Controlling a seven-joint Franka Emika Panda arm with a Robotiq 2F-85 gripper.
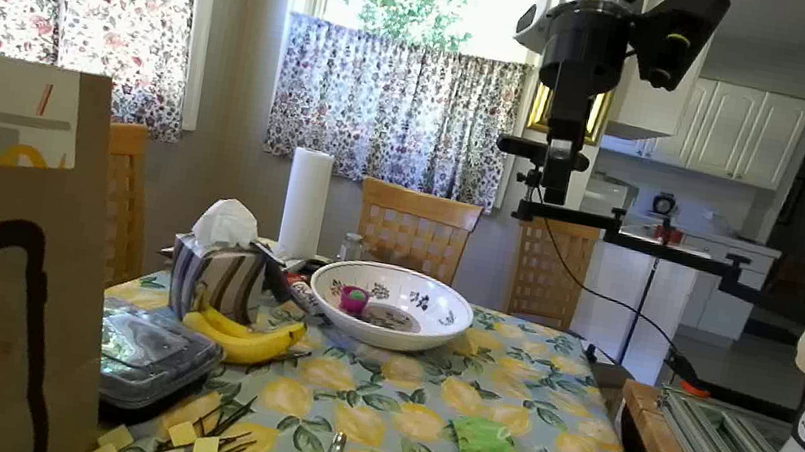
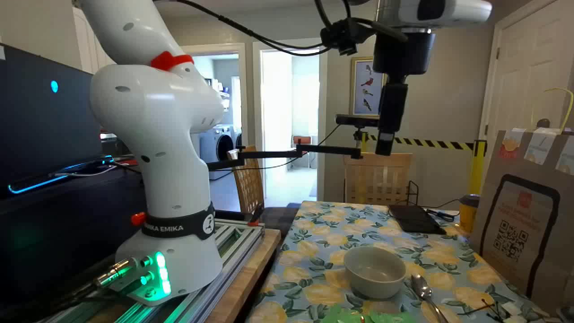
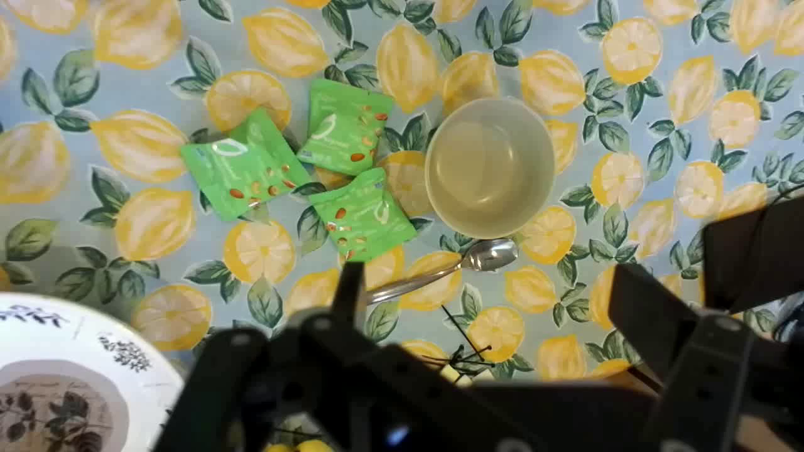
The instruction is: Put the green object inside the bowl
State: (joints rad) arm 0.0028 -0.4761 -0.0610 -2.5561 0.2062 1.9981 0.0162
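3 green packets (image 3: 347, 129) lie beside the seemingly empty bowl (image 3: 490, 168), so the placing remains; the gripper (image 3: 490, 279) hangs higher, spread, holding nothing.

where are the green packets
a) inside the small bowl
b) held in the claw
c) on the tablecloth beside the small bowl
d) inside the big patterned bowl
c, since the wrist view shows all three green packets lying on the tablecloth to the left of the small bowl in that picture.
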